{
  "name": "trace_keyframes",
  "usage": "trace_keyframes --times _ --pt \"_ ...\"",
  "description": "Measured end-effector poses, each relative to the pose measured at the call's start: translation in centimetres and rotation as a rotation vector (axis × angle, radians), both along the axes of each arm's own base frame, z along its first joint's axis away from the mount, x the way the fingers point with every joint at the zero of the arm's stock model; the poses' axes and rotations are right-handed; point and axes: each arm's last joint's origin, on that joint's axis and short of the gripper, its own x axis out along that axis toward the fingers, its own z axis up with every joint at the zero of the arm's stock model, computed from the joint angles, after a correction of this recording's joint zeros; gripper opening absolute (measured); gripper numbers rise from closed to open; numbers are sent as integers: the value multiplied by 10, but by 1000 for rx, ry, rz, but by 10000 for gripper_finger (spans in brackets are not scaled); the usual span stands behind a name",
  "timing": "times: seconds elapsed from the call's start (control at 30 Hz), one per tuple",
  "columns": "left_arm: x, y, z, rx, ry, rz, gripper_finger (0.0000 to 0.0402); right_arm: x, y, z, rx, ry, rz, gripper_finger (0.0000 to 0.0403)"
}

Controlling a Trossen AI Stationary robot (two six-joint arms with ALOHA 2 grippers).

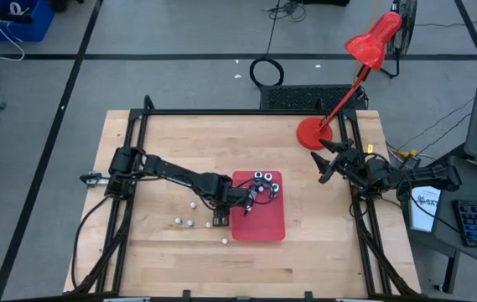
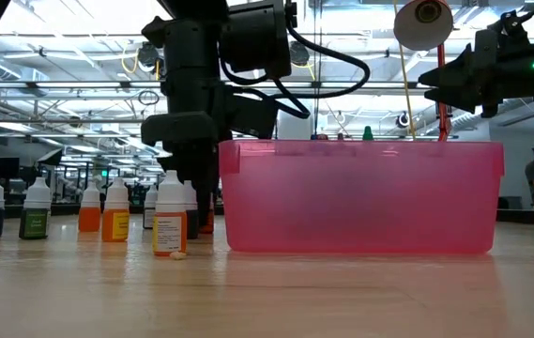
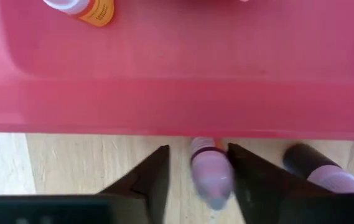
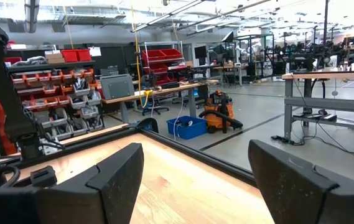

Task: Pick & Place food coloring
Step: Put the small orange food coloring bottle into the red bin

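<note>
Small food coloring bottles with white caps stand loose on the wooden table (image 1: 189,224) left of the pink-red tray (image 1: 259,225); in the low view they form a row (image 2: 116,211). Several more sit in the tray's far end (image 1: 263,184). My left gripper (image 1: 236,205) is low at the tray's left wall, pointing down. It is open, with its fingers (image 3: 196,149) on either side of an upright bottle (image 3: 211,177). My right gripper (image 1: 326,164) hangs open and empty above the table's right side, its fingers wide apart (image 4: 195,180). My left gripper has one finger (image 3: 242,171) close against the side of the upright bottle (image 3: 225,171), while a gap shows at the other finger. I cannot tell whether it touches. The fingers come from above, along the bottle, and the cap end is nearest the wrist.
The tray wall (image 3: 177,106) stands right beyond the fingertips, with an orange-labelled bottle (image 3: 93,9) lying inside. Another bottle (image 3: 332,180) stands close beside the gripper. A red desk lamp (image 1: 315,132) stands at the table's far right. A small whitish piece (image 2: 178,253) lies on the table.
</note>
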Motion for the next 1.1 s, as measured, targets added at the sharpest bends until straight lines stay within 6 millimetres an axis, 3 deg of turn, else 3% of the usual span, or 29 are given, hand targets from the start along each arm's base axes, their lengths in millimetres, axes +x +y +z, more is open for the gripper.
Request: trace_keyframes --times 0.17,0.43,0.77,0.97,1.1 --pt "0 2 0 -15 5 -22 64 0 0 0 0 0 0 279" --pt "-9 7 19 -8 21 -13 65 0 0 0 3 -3 0 279" --pt "-19 11 79 46 -184 -5 64 0 0 0 4 -2 1 279" --pt "-1 5 115 79 -286 -114 64 0 0 0 4 -7 0 279" --pt "16 -2 125 99 -323 -205 64 0 0 1 15 -17 2 279"
